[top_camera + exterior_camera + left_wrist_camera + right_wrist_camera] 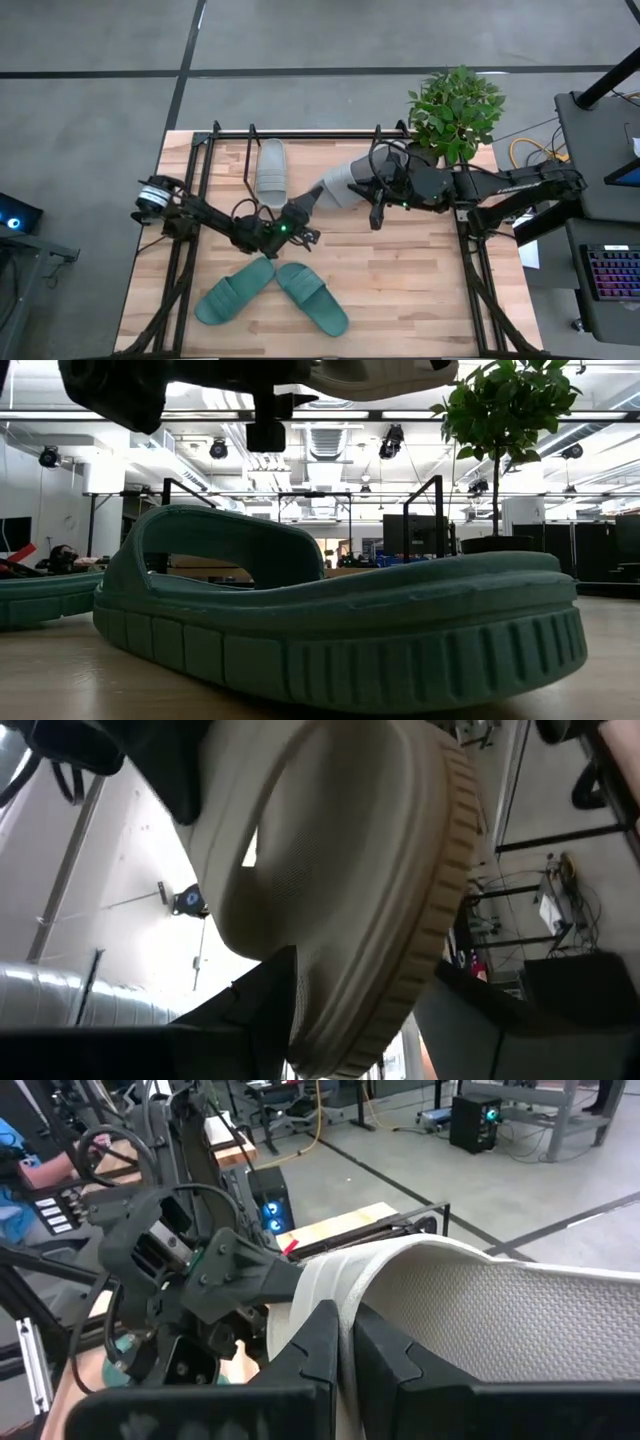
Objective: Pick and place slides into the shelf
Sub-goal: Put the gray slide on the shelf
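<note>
A light grey slide point(340, 185) hangs above the table's middle between my two grippers. My left gripper point(303, 207) is part open around its near-left end and my right gripper point(372, 190) is shut on its strap. A second grey slide point(270, 172) lies in the shelf point(300, 134) at the far edge, between the upright black loops. Two teal slides point(235, 290) point(312, 298) lie soles down on the near part of the table. The low view shows one teal slide point(330, 620) close up and the held grey one point(380, 375) above it. My left gripper has its open fingers around the end of the grey slide's sole point(330, 1020). One finger point(255, 1005) lies against the footbed side, and the sole hides the other. The fingers come from the table's left, slanting up. The slide is clear of the table. My right gripper pinches the slide's wide strap point(345, 1315) at its edge between its two fingers point(320, 1350). The fingers come about level from the table's right. The footbed point(500, 1310) stretches away beside them, and the slide hangs clear of the table.
A potted plant point(455, 105) stands at the table's far right corner, close behind my right arm. The black arm frames point(185, 260) point(480, 270) run along both side edges. Bare wood point(400, 290) shows on the near right.
</note>
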You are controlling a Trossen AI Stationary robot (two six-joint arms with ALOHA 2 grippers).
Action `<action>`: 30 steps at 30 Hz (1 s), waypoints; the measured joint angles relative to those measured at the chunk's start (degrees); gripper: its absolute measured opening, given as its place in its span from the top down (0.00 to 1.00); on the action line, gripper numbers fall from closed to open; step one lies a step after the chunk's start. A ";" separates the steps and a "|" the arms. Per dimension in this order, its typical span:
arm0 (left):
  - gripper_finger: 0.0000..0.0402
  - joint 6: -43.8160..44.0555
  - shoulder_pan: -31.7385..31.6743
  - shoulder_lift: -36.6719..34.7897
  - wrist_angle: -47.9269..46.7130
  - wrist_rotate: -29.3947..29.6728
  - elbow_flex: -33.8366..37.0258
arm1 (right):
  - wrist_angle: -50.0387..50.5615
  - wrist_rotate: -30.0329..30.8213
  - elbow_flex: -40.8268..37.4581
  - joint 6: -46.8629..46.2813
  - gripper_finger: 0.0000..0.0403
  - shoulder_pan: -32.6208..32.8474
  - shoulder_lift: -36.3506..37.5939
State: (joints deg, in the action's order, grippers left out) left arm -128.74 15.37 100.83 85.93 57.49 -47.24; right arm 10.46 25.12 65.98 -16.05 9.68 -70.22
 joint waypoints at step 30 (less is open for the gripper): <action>0.96 8.40 0.07 0.03 -3.41 3.08 -3.58 | -1.22 -0.93 0.11 5.58 0.97 -0.64 0.33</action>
State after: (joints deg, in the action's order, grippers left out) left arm -120.33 15.44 100.86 82.52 60.57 -50.82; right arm 9.24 24.18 66.08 -10.48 9.04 -69.89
